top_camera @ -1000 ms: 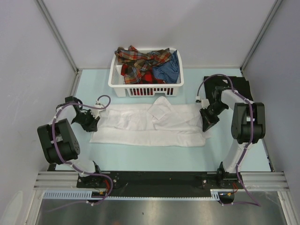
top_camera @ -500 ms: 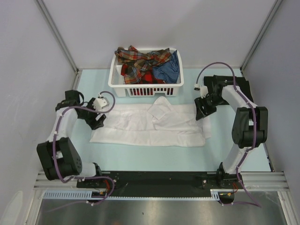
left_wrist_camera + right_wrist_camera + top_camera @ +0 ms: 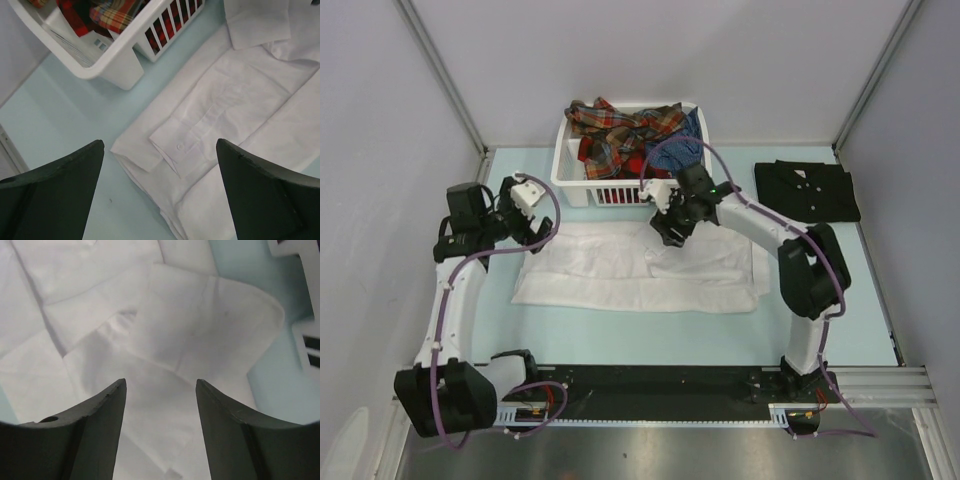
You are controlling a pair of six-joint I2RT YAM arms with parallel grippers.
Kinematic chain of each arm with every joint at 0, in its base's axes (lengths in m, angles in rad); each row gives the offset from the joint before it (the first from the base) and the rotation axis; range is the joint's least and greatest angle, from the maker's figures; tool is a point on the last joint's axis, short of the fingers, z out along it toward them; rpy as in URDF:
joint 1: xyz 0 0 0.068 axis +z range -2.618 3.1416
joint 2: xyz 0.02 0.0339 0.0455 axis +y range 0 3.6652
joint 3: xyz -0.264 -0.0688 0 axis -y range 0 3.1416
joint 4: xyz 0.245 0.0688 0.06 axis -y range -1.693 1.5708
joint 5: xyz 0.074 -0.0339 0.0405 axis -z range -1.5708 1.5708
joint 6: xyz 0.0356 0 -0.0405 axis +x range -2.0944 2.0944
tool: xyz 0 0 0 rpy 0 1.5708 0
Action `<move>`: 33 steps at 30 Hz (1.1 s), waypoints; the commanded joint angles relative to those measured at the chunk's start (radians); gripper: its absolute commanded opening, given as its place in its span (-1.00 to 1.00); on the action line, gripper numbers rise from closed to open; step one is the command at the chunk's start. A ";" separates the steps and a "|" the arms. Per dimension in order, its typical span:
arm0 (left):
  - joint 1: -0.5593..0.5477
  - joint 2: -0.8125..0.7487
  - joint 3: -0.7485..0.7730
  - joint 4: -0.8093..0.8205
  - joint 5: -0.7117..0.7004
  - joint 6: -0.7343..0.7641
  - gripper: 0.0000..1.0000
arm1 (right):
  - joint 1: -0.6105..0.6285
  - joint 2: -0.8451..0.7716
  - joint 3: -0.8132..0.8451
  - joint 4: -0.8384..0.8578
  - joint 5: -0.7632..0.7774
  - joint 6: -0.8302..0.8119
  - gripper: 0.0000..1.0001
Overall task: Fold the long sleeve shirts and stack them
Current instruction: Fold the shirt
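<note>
Left pincer (image 3: 160,145) wide, right pincer (image 3: 160,382) parted — seemingly empty.

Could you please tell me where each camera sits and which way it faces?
Top external: above, behind the bases, looking down; left arm, right arm, white shirt, basket, black shirt.
Left wrist: on left arm, facing down past open fingers at shirt cuff, basket corner.
Right wrist: on right arm, down between open fingers at shirt folds.
All share the white shirt.
</note>
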 commanded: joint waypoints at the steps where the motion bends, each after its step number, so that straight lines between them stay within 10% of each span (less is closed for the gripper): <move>1: 0.002 -0.086 -0.032 0.072 0.006 -0.091 0.99 | 0.068 0.120 0.128 0.093 0.138 0.009 0.29; 16: 0.003 -0.101 -0.037 0.072 -0.022 -0.142 0.99 | 0.188 0.309 0.252 0.090 0.265 0.175 0.20; 28: 0.002 -0.097 -0.016 0.073 -0.026 -0.137 0.99 | 0.182 0.311 0.252 0.075 0.321 0.163 -0.98; 33: 0.003 -0.097 -0.014 0.073 -0.023 -0.142 0.99 | 0.182 0.291 0.254 0.055 0.299 0.170 -0.77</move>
